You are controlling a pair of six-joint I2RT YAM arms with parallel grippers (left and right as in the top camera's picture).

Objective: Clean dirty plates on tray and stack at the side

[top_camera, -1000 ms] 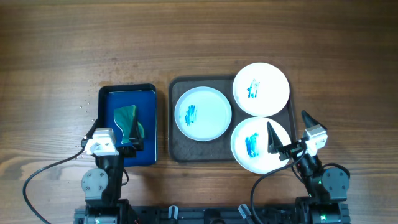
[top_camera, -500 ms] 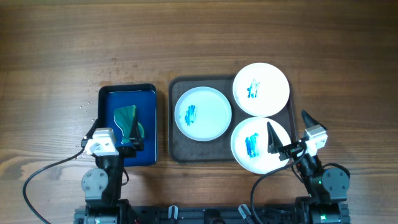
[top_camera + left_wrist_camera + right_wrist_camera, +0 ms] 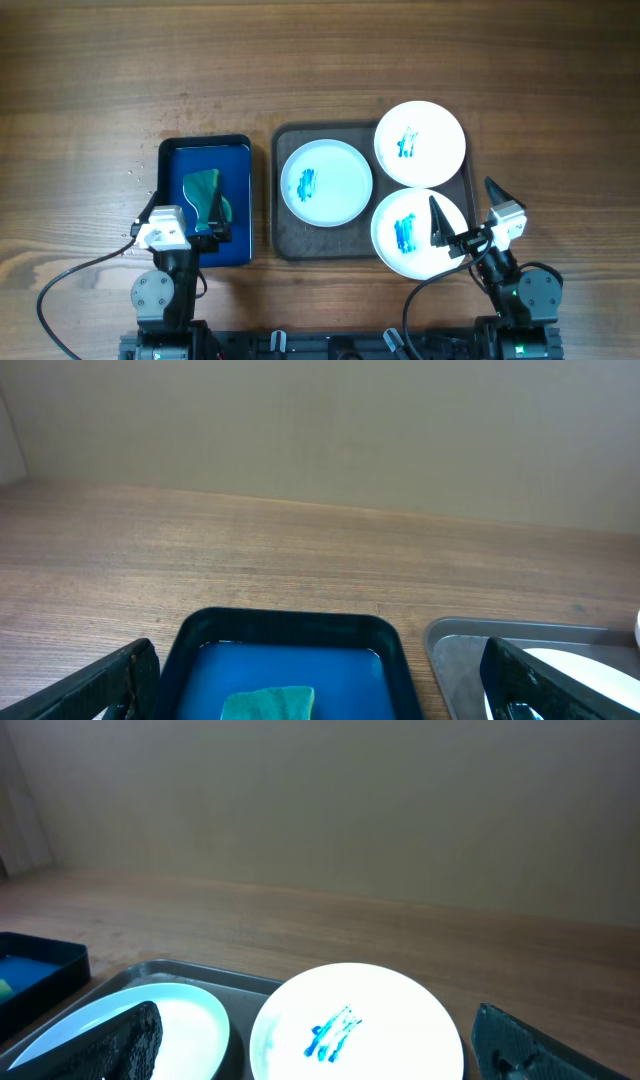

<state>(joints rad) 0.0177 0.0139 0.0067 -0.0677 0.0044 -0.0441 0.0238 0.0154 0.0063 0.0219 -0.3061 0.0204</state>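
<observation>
Left gripper (image 3: 320, 655) stands with its jaws spread wide and nothing between them, poised over the near end of the small blue tray (image 3: 165, 190). We read that as deliberate: the green sponge (image 3: 203, 188) lies in that tray just ahead of the fingers, so this arm is placed to fetch the wiper. Right gripper (image 3: 461, 195) is likewise spread and empty. It hangs over the near right corner of the grey tray (image 3: 285, 245), with one finger above the nearest plate (image 3: 390, 250) and the other outside the tray's right edge. We judge it is set there to steady or lift that plate once wiping begins.

Counting, we find three plates, all on the grey tray and each with a blue smear at its centre:
- the left plate (image 3: 326, 183) lies flat inside the rim in the tray's left half
- the far plate (image 3: 420, 143) rides over the far right corner
- the nearest plate overhangs the tray's near edge

None is clean and none is stacked on the tabletop (image 3: 100, 80) beside the tray, so we take the task to be at its start. Beyond the plates we count one sponge, two trays and two grippers
</observation>
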